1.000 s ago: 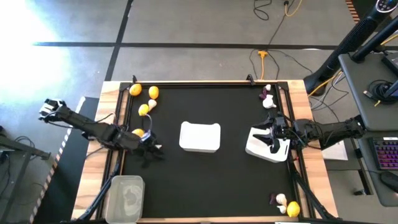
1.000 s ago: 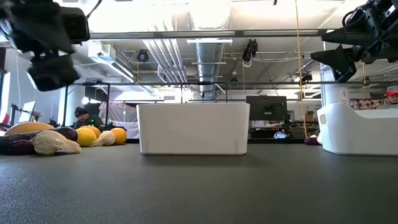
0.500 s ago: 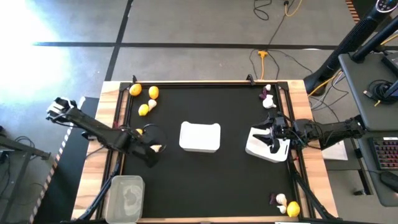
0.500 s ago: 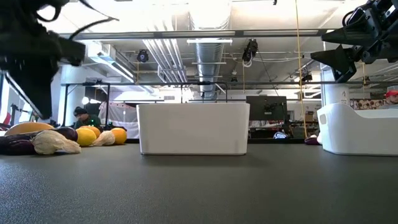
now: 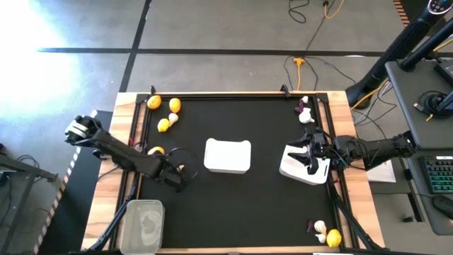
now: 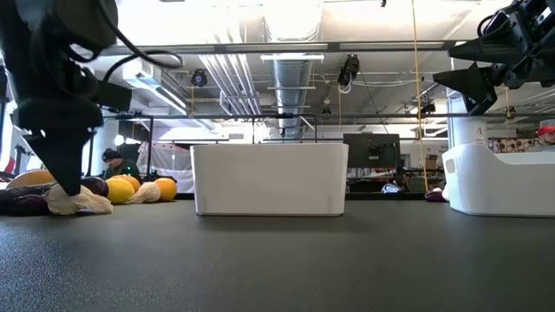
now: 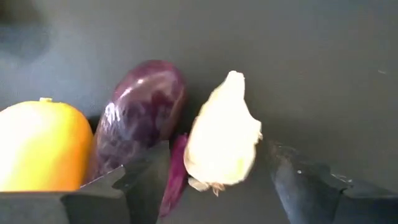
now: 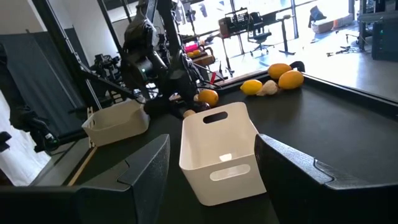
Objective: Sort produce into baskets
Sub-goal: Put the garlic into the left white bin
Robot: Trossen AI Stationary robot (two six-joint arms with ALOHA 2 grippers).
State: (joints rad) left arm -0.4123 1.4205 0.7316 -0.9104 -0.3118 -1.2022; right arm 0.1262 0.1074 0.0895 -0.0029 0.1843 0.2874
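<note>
Down at roughly nine o'clock on the black table mat (image 5: 233, 205), the left gripper (image 5: 178, 177) is lowered over a small cluster of produce. Its two dark fingers (image 7: 146, 180) are spread apart, with a little white garlic-like bulb (image 7: 224, 134) lying between them; no contact between pads and bulb can be made out, so nothing is seen to be grasped. Just beside the bulb a dark purple elongated vegetable (image 7: 140, 115) is found, and touching that a round yellow-orange lemon-like fruit (image 7: 40, 146).

At the mat's centre a white rounded-square tray (image 5: 228, 156) is set. A second white rounded-square tray (image 5: 303, 166) stands at three o'clock, and the right gripper (image 5: 309, 152) is held above it, its fingers parted and empty.

A clear greyish rectangular tub (image 5: 141, 225) is placed at about seven o'clock, with something pale inside it.

Three more lemon-like fruits (image 5: 165, 113) are grouped at about eleven o'clock. At one o'clock white bulbs and a purple piece (image 5: 305, 112) are gathered, and at five o'clock another small group (image 5: 325, 232) of a purple piece, a white bulb and a lemon is seen.
</note>
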